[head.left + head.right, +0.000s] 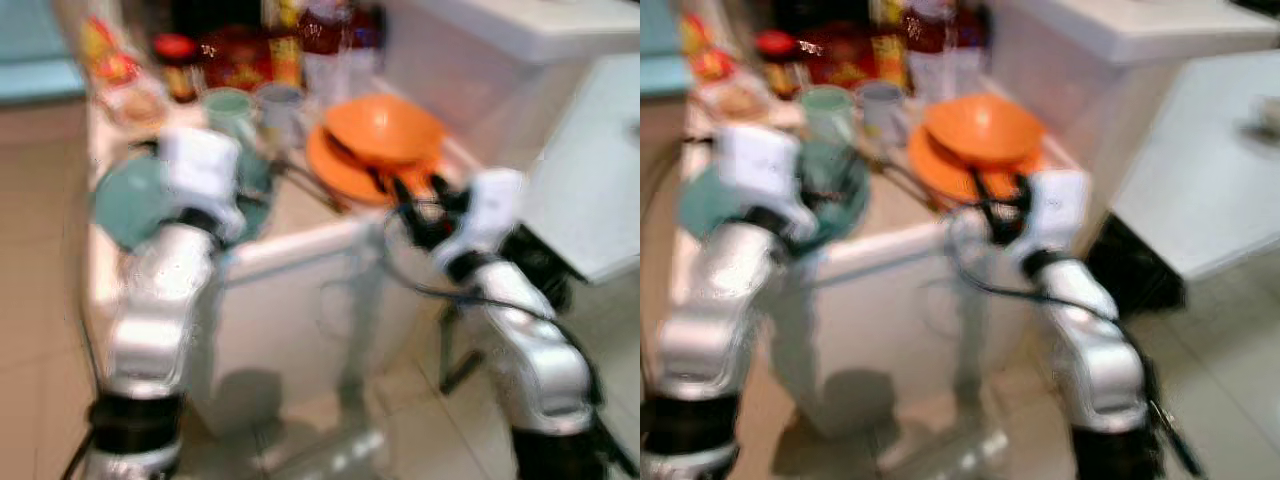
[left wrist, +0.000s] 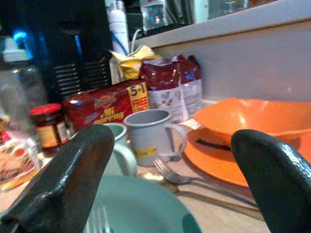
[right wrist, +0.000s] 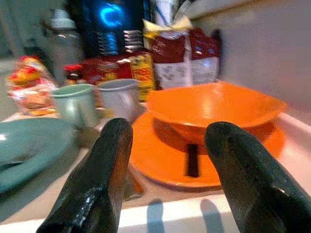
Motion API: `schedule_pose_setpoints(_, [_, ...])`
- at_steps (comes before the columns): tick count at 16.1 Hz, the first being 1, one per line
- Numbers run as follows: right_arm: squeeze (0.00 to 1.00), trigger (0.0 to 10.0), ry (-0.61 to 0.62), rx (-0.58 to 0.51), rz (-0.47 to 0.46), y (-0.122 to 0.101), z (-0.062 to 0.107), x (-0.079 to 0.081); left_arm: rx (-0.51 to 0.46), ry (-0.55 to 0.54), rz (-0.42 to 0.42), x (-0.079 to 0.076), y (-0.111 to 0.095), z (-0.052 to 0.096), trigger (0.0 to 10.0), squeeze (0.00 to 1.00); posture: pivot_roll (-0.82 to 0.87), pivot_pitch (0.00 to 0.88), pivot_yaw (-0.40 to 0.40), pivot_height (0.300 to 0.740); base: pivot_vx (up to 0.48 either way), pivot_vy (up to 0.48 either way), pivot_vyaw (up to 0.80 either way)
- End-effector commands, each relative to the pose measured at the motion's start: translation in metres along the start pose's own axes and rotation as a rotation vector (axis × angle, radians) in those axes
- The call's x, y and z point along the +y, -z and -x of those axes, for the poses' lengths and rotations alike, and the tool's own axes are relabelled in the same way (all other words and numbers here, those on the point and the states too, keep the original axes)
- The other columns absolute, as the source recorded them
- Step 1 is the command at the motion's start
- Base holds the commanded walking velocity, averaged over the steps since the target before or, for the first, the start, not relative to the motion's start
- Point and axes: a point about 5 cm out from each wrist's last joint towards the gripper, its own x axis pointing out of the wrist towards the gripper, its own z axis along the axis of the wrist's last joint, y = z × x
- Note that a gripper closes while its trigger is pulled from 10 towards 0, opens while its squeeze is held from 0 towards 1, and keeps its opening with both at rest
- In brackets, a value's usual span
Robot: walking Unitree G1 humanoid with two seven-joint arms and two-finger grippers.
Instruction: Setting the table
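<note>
I'm looking down at a narrow white worktop (image 1: 300, 245) with both arms raised to its near edge; the head views are blurred.

An orange bowl (image 3: 214, 109) sits on an orange plate (image 3: 160, 160) at the right side of the worktop. I can see nothing inside the bowl. A dark strip lies on the plate just under the bowl's rim; I can't tell what it is. To the left sits a teal plate (image 2: 141, 208) with fork tines showing on it. Behind it stand a green mug (image 3: 75, 104) and a grey mug (image 2: 146, 136), side by side, handles toward the right; their insides are hidden from me. A fork (image 2: 194, 182) lies flat between the grey mug and the orange plate, tines toward the mugs, handle running past the orange plate's edge. Further back are a red-lidded jar (image 2: 46, 126), a red packet (image 2: 104, 107) and dark red bags (image 2: 175, 82) against the wall.

My left end effector (image 2: 170, 189) hangs released over the teal plate, fingers spread wide and gripping nothing. My right end effector (image 3: 165, 170) is also released, fingers apart, at the worktop's near edge just in front of the orange plate, not touching it.
</note>
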Motion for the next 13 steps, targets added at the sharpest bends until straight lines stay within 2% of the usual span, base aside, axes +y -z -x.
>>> schedule_pose_setpoints(1, [0.00, 10.0, -0.048, -0.021, -0.010, -0.006, 0.000, 0.009, 0.011, -0.015, -0.032, 0.009, -0.002, 0.001, 10.0, 0.00, 0.10, 0.001, -0.022, 0.740, 0.000, 0.000, 0.00])
schedule_pose_setpoints(3, [0.00, 10.0, -0.080, -0.011, 0.001, -0.006, 0.003, 0.009, 0.040, -0.014, -0.031, 0.013, 0.002, 0.002, 10.0, 0.00, 0.10, 0.003, -0.021, 0.740, 0.000, 0.000, 0.00])
schedule_pose_setpoints(4, [0.00, 10.0, -0.137, -0.001, 0.004, -0.007, 0.008, 0.011, 0.086, -0.026, -0.051, 0.020, 0.003, 0.002, 10.0, 0.00, 0.11, 0.005, -0.022, 0.740, 0.000, 0.000, 0.00])
schedule_pose_setpoints(5, [0.00, 10.0, -0.247, 0.036, 0.011, -0.008, 0.015, 0.014, 0.154, 0.033, -0.006, 0.026, 0.004, 0.001, 10.0, 0.00, 0.11, 0.007, -0.024, 0.740, 0.000, 0.000, 0.00])
schedule_pose_setpoints(6, [0.00, 10.0, -0.292, 0.067, 0.040, -0.008, 0.018, 0.014, 0.177, 0.119, 0.042, 0.022, 0.003, 0.000, 10.0, 1.00, 0.11, 0.007, -0.025, 0.740, 0.000, 0.000, 0.00])
schedule_pose_setpoints(9, [0.00, 10.0, -0.382, 0.139, 0.096, -0.011, 0.023, 0.007, 0.264, 0.289, 0.173, 0.006, 0.005, 0.000, 10.0, 1.00, 0.11, 0.008, -0.020, 0.740, 0.000, 0.000, 0.00])
schedule_pose_setpoints(10, [0.00, 10.0, -0.450, 0.179, 0.133, -0.015, 0.029, 0.003, 0.313, 0.329, 0.172, 0.003, 0.007, -0.005, 10.0, 1.00, 0.11, 0.009, -0.017, 0.740, 0.000, 0.000, 0.00])
schedule_pose_setpoints(11, [0.00, 10.0, -0.462, 0.190, 0.141, -0.015, 0.031, 0.002, 0.330, 0.332, 0.175, 0.003, 0.008, -0.006, 10.0, 1.00, 0.10, 0.012, -0.017, 0.740, 0.000, 0.000, 0.00])
schedule_pose_setpoints(13, [0.00, 10.0, -0.528, 0.247, 0.159, -0.018, 0.040, -0.004, 0.407, 0.327, 0.102, 0.004, 0.014, -0.019, 10.0, 1.00, 0.09, 0.015, -0.019, 0.740, 0.000, 0.000, 0.00])
